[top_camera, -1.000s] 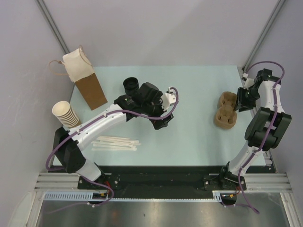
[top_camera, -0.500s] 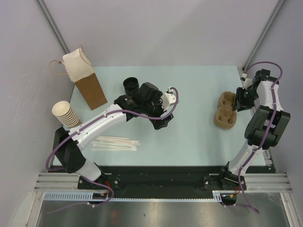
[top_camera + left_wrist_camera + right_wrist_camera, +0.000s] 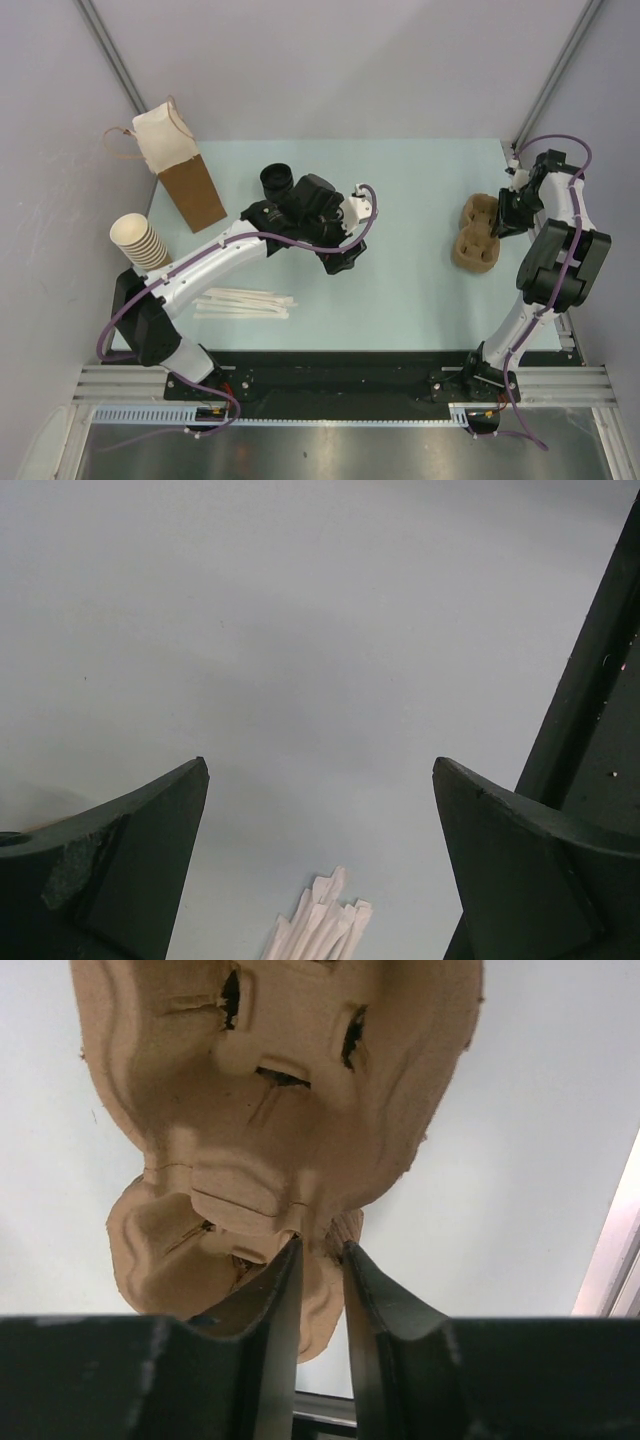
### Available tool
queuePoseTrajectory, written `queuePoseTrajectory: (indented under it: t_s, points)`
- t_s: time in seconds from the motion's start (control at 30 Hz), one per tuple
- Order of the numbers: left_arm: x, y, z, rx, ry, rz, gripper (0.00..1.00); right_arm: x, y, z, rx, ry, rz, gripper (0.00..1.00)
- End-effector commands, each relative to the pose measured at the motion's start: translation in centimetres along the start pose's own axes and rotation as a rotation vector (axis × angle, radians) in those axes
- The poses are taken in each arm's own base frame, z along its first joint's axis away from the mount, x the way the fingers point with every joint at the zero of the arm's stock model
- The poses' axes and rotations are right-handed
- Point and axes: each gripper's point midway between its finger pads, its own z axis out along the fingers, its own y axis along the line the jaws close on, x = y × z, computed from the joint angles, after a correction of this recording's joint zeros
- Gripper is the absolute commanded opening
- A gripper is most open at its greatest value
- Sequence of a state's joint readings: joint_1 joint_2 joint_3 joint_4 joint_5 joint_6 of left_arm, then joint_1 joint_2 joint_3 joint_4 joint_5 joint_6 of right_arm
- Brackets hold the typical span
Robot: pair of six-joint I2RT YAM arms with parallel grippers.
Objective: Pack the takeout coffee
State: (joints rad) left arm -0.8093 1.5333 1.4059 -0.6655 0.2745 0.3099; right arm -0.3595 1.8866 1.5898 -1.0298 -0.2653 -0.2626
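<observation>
White arms [image 3: 215, 262], black joints [image 3: 560, 265], purple cables [image 3: 300, 236]

Covered, cropped and unclear parts
On the far side of the left arm [image 3: 205, 258], a black round thing [image 3: 277, 181] is partly covered by the wrist; cup or lids, cannot tell. The right wrist view crops the pulp tray [image 3: 270, 1090] at its top edge, and whether the right end effector [image 3: 320, 1260] actually pinches the tray's rim is unclear. Paper sticks [image 3: 318, 922] run off the left wrist view's bottom edge.
</observation>
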Motion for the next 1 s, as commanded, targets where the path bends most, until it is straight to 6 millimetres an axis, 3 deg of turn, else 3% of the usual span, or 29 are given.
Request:
queuePoseTrajectory:
  t_s: [0.0, 0.17, 0.27, 0.67, 0.97]
  points:
    - [-2.0, -0.5, -1.2, 0.01, -0.071, 0.004, 1.0, -0.5, 0.0, 0.0, 0.018, -0.016, -0.008, 0.24]
    - [-1.9, -0.4, -1.0, 0.008, -0.068, 0.001, 0.99, -0.7, 0.0, -0.5, 0.027, -0.029, -0.014, 0.06]
    - [-1.8, -0.5, -1.0, 0.01, -0.065, -0.001, 1.0, -0.9, 0.0, -1.2, 0.032, -0.041, -0.023, 0.0]
    - [-1.6, -0.5, -0.4, 0.022, -0.053, -0.01, 1.0, -2.3, 1.6, -4.9, -0.103, -0.119, -0.012, 0.0]
    - [-1.6, -0.3, 0.0, 0.02, -0.045, -0.019, 1.0, -2.0, 1.7, -5.2, -0.144, -0.136, -0.011, 0.0]
